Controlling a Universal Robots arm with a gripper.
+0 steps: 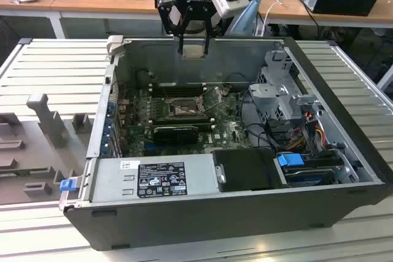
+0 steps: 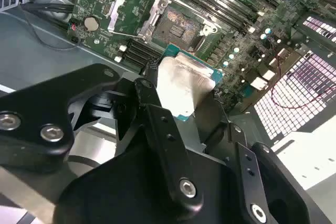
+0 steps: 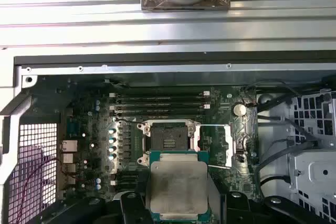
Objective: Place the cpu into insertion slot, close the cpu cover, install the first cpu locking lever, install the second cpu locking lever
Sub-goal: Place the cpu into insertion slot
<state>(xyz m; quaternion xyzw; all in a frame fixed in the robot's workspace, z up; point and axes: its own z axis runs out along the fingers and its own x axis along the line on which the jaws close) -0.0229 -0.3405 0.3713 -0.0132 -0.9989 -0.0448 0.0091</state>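
- Hanging over the open computer case, the gripper is seen in the exterior view in front of the case's far wall, raised above the motherboard.
- The cpu is held between the two dark fingers, which are spread wide on opposite edges of the chip.
- In both wrist views the chip's dull metallic face is turned toward the cameras, and a thin teal-green border is shown around it.
- The chip is carried in the air, clear of the board beneath the gripper.
- The insertion slot is found below the gripper, just beyond the held chip's edge in the first wrist view; its dark contact field is bare inside the silvery rim.
- The cpu cover is folded back off the slot to one side, apart from the gripper; green board is seen through its central window in the second wrist view.
- Long black memory slots are laid on the far side of the insertion slot from the held chip.
- A round coin battery is seated on the board beyond the open cover, well apart from the gripper.
- A grey power supply is housed in the case well apart from the gripper, and a drive cage is placed toward the exterior view's right of it.
- The case is set on a ridged metal table.
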